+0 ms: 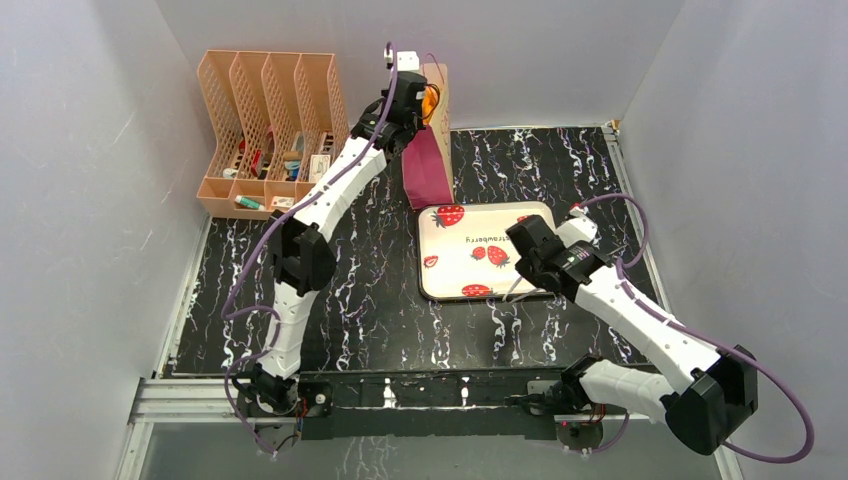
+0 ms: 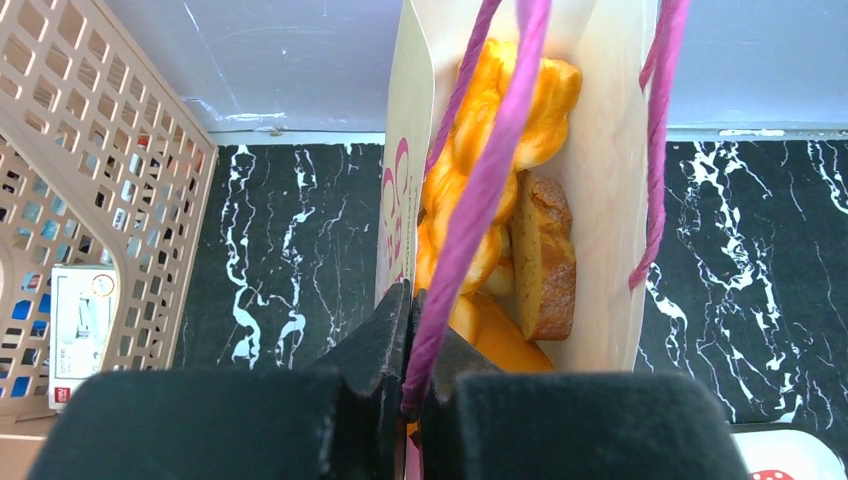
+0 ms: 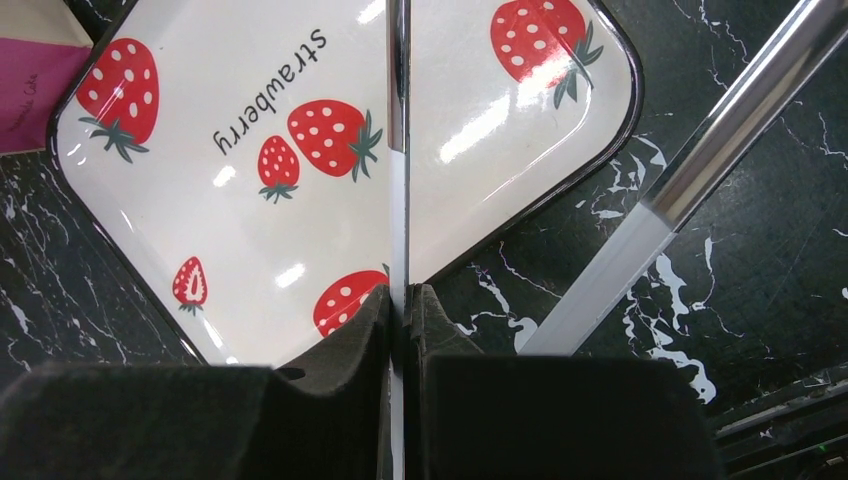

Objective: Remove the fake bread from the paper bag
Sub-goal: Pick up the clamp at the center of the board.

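While the left gripper point(image 2: 410, 300) is clamping only the cord handle point(image 2: 480, 190) of the paper bag point(image 2: 615, 150), the fake bread point(image 2: 550, 100) is lying inside, just ahead. Pulling is risking tipping the bag and spilling pieces; the right gripper point(image 3: 403, 300) is pinching a metal strip point(image 3: 398, 220).

Black desk point(image 1: 380, 300) with white marble veins. Cream tray point(image 1: 455, 255) with red strawberries and a dark rim. Cream paper bag point(image 1: 428, 165) with magenta sides and purple cord handles point(image 2: 465, 230). Glossy golden-orange fake bread point(image 2: 550, 95), one piece brown. Peach lattice file rack point(image 1: 265, 120). Silver-and-white tongs point(image 3: 700, 170).
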